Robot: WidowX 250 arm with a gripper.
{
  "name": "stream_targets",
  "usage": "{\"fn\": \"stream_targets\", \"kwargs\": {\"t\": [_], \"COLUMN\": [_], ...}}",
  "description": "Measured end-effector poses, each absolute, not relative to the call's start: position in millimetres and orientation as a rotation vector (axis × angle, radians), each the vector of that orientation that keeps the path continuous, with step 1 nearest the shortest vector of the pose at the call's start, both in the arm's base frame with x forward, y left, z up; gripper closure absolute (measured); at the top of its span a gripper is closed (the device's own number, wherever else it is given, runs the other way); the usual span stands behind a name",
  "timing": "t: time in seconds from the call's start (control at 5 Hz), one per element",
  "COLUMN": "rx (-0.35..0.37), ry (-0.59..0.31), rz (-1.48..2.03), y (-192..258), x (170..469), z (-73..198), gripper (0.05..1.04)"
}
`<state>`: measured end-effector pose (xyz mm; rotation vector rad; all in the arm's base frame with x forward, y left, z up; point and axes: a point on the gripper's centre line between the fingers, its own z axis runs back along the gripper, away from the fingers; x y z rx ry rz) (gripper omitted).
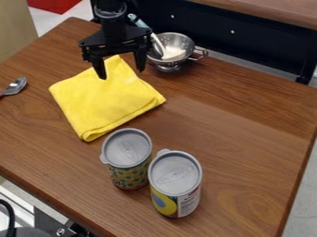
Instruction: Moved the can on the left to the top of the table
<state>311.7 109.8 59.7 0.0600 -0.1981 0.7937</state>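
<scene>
Behind the wooden bench (248,134), seeing a dark panel (260,48) running well beyond a folded yellow cloth (105,104). Watching the black gripper (122,74) hanging downward at the far end of the cloth, with fingers (98,67) spreading apart. Finding the left can (127,157) standing upright just off the near side of the cloth, wearing a grey lid. Finding the right can (175,185) also standing upright under a grey lid, sitting farther from the cloth and more to the right. Beyond the cloth, to its right, noticing a metal colander (178,41) holding a utensil (153,40) with a light blue handle. Left of the cloth, noticing a spoon (15,86) lying bowl-end toward it.
</scene>
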Motion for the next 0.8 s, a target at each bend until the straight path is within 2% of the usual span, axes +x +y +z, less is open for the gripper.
{"fn": "stream_targets", "kwargs": {"t": [0.2,0.4,0.8], "rx": [0.059,0.043,-0.001], "ry": [-0.163,-0.151,-0.094], "rz": [0.791,0.721,0.572], "y": [108,109,106], "x": [307,299,257], "z": [50,51,72], "gripper": [0.085,0.085,0.085]}}
